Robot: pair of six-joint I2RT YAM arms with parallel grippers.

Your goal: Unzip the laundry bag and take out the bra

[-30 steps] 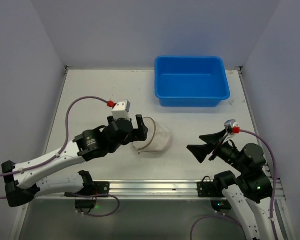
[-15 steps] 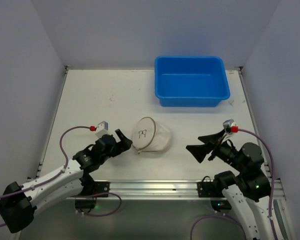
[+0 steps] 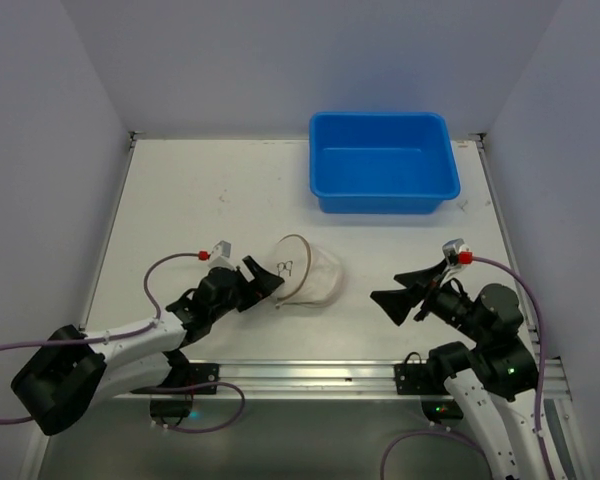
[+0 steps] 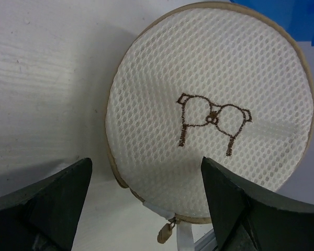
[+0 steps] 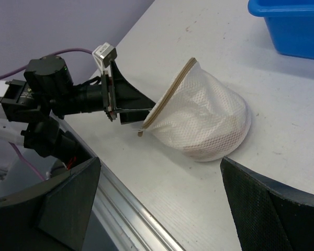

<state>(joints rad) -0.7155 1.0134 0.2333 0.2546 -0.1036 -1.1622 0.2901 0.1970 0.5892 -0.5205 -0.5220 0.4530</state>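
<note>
White mesh, the laundry bag [image 3: 308,273] lies tipped on its side on the table [image 3: 180,190], seemingly still zipped. The left gripper [image 3: 262,278] gapes just before its face. The right gripper [image 3: 388,286] hangs spread, well apart. Next, I'd say, comes pinching the zipper pull [image 4: 166,234].

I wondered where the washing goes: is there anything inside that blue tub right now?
No, the blue tub shows only its own bare blue floor in the top view.
</note>
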